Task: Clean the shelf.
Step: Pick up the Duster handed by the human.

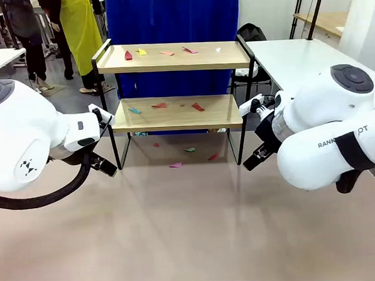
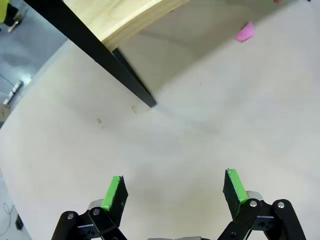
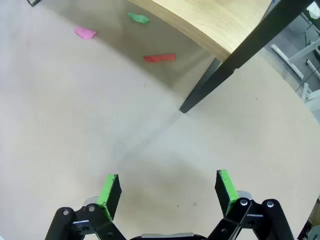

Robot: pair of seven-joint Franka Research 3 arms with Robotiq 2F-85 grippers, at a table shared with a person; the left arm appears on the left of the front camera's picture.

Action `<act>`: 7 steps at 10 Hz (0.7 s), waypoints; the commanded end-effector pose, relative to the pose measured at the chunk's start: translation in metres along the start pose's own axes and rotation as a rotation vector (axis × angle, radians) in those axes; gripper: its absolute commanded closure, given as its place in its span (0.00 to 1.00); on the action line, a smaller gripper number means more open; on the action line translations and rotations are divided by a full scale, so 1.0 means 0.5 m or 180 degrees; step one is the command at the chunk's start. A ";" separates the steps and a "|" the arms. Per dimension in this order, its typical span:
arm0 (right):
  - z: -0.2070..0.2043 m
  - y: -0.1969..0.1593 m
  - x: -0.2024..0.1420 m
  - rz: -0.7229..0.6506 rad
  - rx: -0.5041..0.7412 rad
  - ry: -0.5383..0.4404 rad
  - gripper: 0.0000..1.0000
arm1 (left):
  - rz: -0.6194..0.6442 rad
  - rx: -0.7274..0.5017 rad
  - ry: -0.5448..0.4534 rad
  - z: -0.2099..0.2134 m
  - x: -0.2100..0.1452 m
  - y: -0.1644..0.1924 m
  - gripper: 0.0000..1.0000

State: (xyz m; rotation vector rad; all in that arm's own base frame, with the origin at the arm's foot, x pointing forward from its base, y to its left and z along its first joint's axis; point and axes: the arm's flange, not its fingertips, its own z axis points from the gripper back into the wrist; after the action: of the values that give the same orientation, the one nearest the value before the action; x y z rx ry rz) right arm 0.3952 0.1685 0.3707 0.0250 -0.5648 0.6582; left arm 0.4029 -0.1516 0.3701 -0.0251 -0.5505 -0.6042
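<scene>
The shelf [image 1: 174,58] stands at the far middle of the table, two light wood boards in a black frame. Small coloured paper scraps lie on its top board [image 1: 164,53], on its lower board [image 1: 173,107] and on the table beneath it [image 1: 176,164]. My left gripper [image 2: 173,189] hangs open over bare table, near the shelf's front left leg [image 2: 127,80]. My right gripper [image 3: 169,189] is open too, empty, near the front right leg [image 3: 210,85]. A pink scrap [image 3: 85,33], a red scrap [image 3: 160,58] and a green scrap [image 3: 138,18] lie ahead of it.
A white table [image 1: 296,56] stands to the right of the shelf, with a blue curtain [image 1: 172,18] behind. People stand at the far left. The tan tabletop [image 1: 192,228] in front of the shelf is bare.
</scene>
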 end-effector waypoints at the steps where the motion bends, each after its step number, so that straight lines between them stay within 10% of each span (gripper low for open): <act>1: 0.000 0.000 0.000 0.0000 0.0000 0.0000 0.00 | 0.0000 0.0000 -0.0002 0.000 0.000 0.000 0.00; 7: 0.000 0.000 0.000 0.0000 0.0000 0.0000 0.00 | 0.0000 0.0000 -0.0002 0.000 0.000 0.000 0.00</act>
State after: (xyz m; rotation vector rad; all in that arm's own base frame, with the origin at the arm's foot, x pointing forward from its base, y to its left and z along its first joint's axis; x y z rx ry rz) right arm 0.3952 0.1686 0.3707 0.0244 -0.5648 0.6589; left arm 0.4027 -0.1523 0.3701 -0.0251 -0.5506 -0.6056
